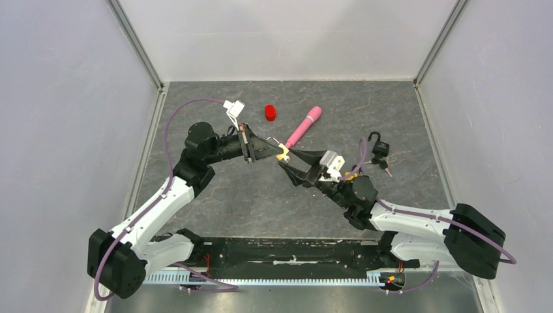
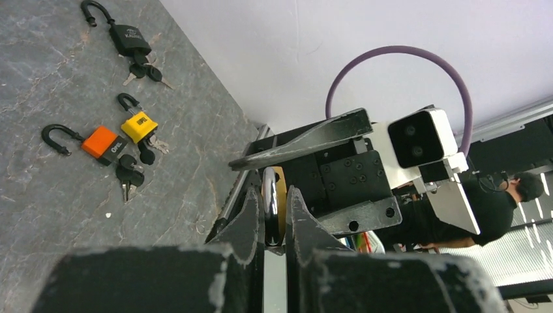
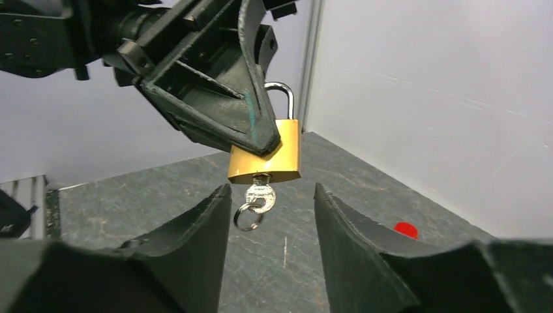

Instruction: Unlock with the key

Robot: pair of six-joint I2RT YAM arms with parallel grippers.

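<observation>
The left claw (image 2: 272,208) is clenched on the brass padlock (image 3: 277,156), held above the surface (image 3: 365,195), with the key (image 3: 261,194) already in its keyhole. The right claw (image 3: 272,195) is spread open either side of the key — gripping and turning remain, and the shackle (image 3: 287,98) looks unsprung.

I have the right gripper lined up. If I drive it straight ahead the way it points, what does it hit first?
Most likely the key hanging under the brass padlock, which the left gripper clamps. In the wrist view the key sits centred ahead of the open right gripper; how far off is unclear.
</observation>
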